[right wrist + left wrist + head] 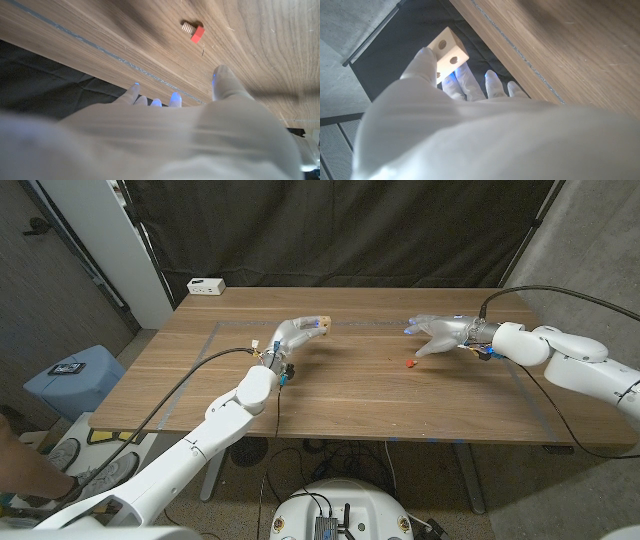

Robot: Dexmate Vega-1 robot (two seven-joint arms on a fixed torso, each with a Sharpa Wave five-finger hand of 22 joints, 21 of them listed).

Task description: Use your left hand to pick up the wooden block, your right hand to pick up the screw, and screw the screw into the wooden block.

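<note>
**Block in the left hand, screw lying free**

While the left hand [291,336] grips the wooden block [318,326] above the wooden table [360,395] in the head view, the right hand [440,333] hovers with fingers spread, holding nothing; the red-headed screw [409,363] lies at its seven o'clock.

Left wrist view: fingers [465,82] clasp the holed block [448,52].

Right wrist view: the screw [193,31] rests on the table beyond the parted fingertips [220,77].

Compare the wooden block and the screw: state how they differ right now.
The wooden block is pale bare wood with round holes; the screw has a red head and tan threaded shank. The block is held by the left robot hand; the screw lies loose on the table, untouched by the right robot hand.
</note>
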